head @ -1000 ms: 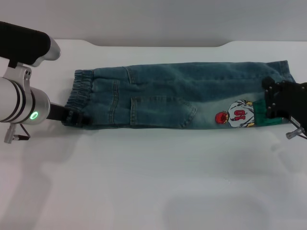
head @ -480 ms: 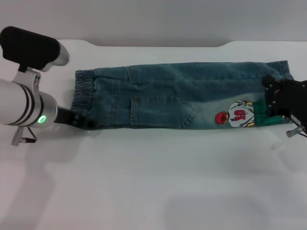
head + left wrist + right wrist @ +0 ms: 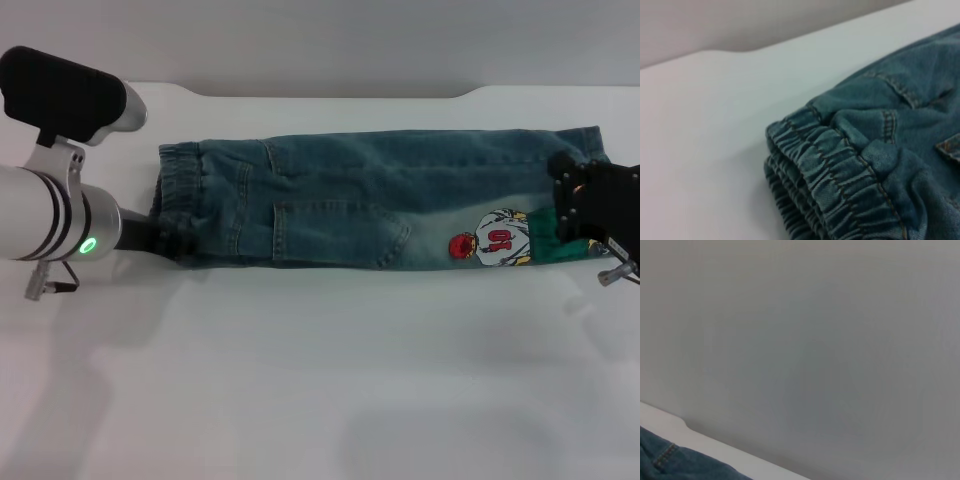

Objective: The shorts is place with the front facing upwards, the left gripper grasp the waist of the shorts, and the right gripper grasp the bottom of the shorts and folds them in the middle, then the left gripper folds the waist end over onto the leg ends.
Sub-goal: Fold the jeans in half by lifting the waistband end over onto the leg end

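While the shorts point(image 3: 380, 205) lie already folded lengthwise near the tabletop's point(image 3: 320, 380) far edge, the left hand point(image 3: 170, 240) meets the waistband; the right hand point(image 3: 575, 215) hovers above the leg ends. Whether either is clenched, I cannot tell. Next: carry waist over legs.

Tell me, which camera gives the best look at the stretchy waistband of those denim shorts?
The left wrist view: the gathered elastic waistband fills it close up, stitching visible. The head view shows it far smaller, beside the left gripper. The right wrist view shows no waistband.
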